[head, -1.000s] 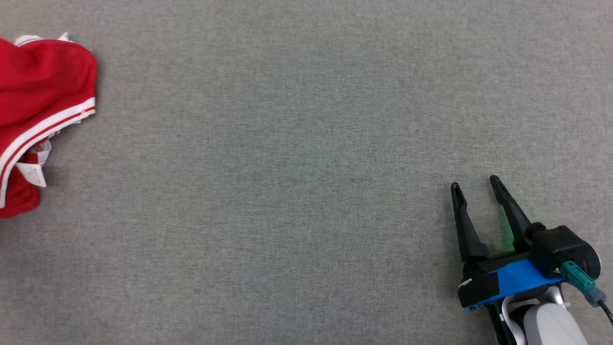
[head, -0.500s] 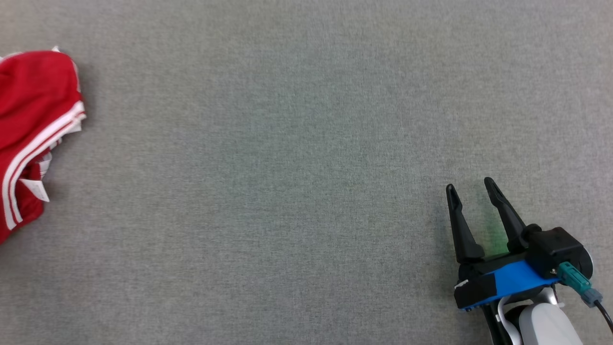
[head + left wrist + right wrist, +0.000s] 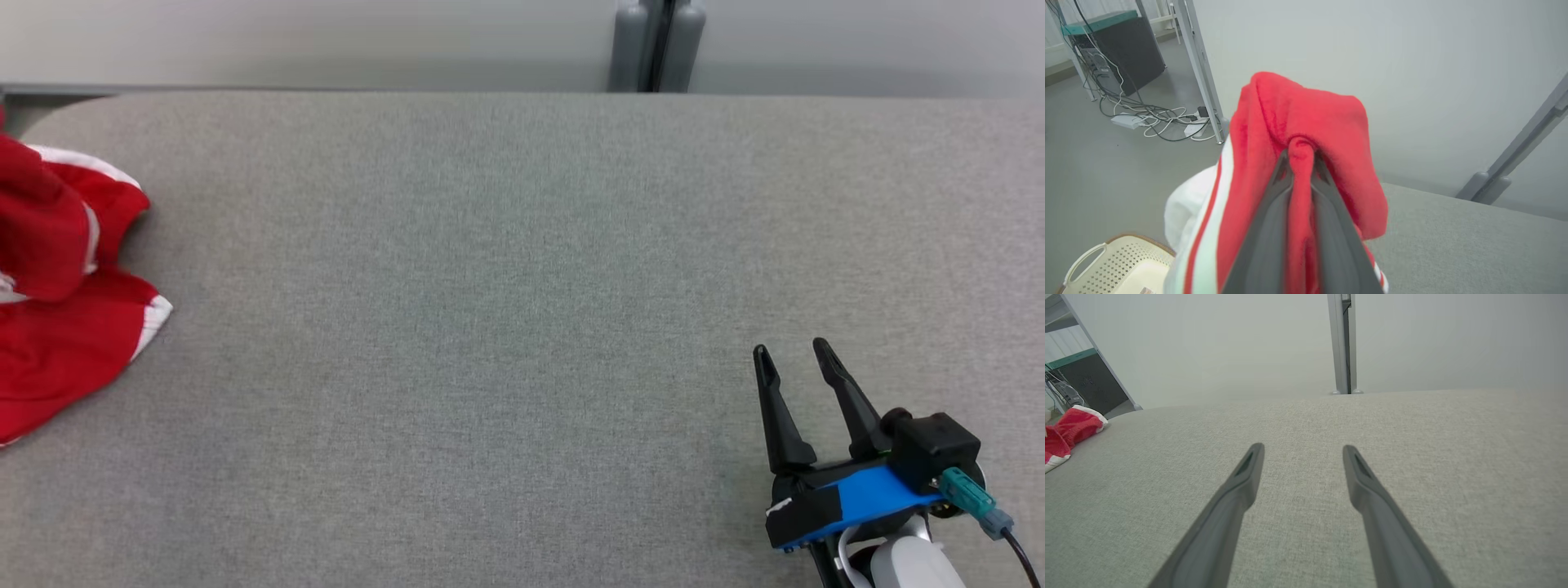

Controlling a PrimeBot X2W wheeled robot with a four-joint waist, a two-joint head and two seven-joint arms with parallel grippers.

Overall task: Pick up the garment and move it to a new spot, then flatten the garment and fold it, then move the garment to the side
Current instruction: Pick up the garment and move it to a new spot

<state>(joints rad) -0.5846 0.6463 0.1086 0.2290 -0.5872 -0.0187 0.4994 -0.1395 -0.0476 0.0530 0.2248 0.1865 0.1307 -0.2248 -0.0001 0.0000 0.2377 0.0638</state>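
Left wrist view: left gripper (image 3: 1300, 158) is clamped nearly closed on a pinch of the red garment (image 3: 1306, 110); fabric is bunched between the fingers and drapes down both sides (white stripes along one edge); head view places the garment at the far left end of the grey table (image 3: 490, 327); right gripper (image 3: 792, 349) is at lower right, jaws spread wide, holding nothing, well apart from the garment; a pale perforated basket (image 3: 1114, 261) stands on the floor beyond.

pale wall (image 3: 326, 41) w/ grey post (image 3: 657, 45) – cables (image 3: 1155, 118)
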